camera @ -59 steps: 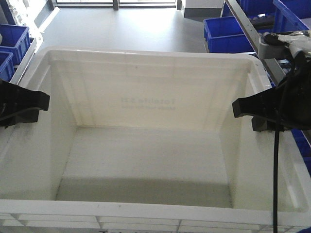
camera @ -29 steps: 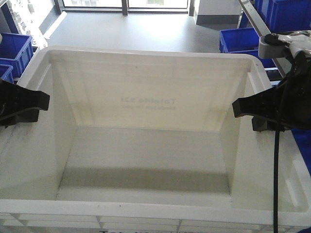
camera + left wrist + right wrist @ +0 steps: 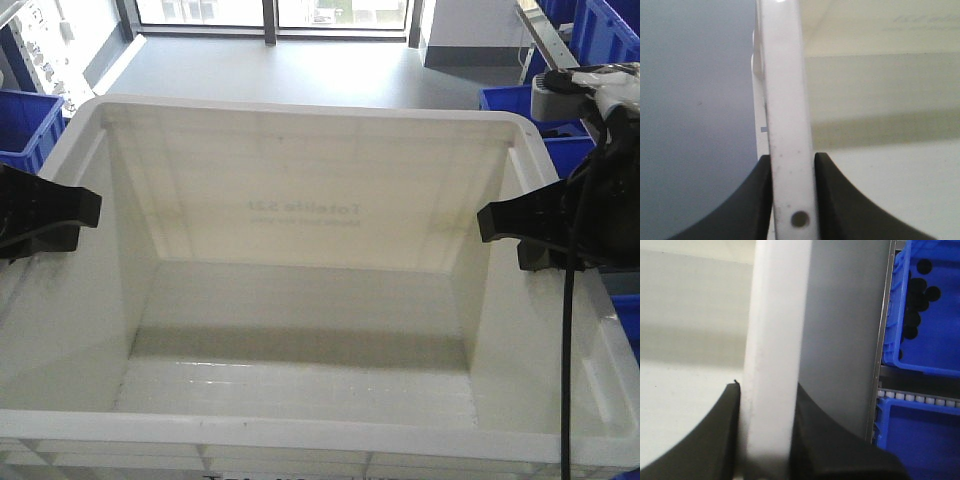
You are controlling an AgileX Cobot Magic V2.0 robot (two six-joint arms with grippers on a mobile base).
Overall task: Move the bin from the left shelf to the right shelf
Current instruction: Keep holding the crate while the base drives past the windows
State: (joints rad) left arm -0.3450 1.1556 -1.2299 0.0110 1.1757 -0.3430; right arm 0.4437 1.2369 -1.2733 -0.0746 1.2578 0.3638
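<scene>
Room: grey floor [image 3: 300,60] runs ahead of us to a row of windows [image 3: 340,10]; no surface shows under the load.
Load: the bin [image 3: 300,112] fills the front view, open side up and empty, its print showing mirrored through the far wall.
Where it is: between our two arms and close in front of us. Bare floor lies beyond its far rim and, in the left wrist view, beside its left wall. We cannot see what, if anything, is beneath it.
Left arm: the left gripper [image 3: 792,157] has its jaws closed narrow on the bin's left rim, one inside and one outside, both touching the plastic.
Right arm: the right gripper [image 3: 767,386] pinches the right rim the same way; a black cable [image 3: 567,350] hangs from it down past the bin's near corner.
Left edge: blue bins [image 3: 25,125] stand apart from the load.
Right edge: a shelf [image 3: 884,315] stands near the bin's right wall with more blue bins on it, one holding dark round parts [image 3: 920,290], and a row of rollers [image 3: 912,398] between levels.
Done: we judge that both grasps are made and that the bin is off the left shelf, carried over the aisle.
Left to do: bring the bin onto the right shelf, where we see no free place from here, set it down level, then open both pairs of jaws and draw back.
Progress: about midway, by our reading.
</scene>
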